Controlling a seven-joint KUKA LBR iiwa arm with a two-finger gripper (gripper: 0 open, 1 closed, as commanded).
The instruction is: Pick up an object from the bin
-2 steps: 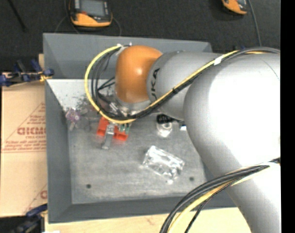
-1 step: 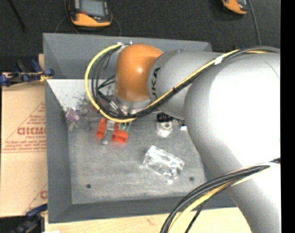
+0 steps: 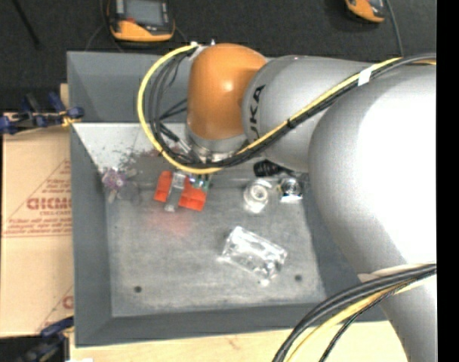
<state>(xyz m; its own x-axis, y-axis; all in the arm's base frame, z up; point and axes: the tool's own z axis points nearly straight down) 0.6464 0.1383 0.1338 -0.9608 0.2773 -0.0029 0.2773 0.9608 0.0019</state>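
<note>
in the camera view, the end effector (image 3: 178,187) is positioned directly over a red-orange block (image 3: 192,198) in the upper middle of the bin (image 3: 90,277); whether it is parted or closed cannot be told. a white cap (image 3: 256,196) is seen near the block's right, and a clear plastic packet (image 3: 252,253) lies well apart below.

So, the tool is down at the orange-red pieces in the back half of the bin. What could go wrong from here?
1. The tool sits right at the two orange-red pieces, which lie close together. It may catch both, or push one aside instead of taking it.
2. The arm's orange cover hangs above that spot and hides part of it, so a weak or off-centre grip might go unnoticed.
</note>
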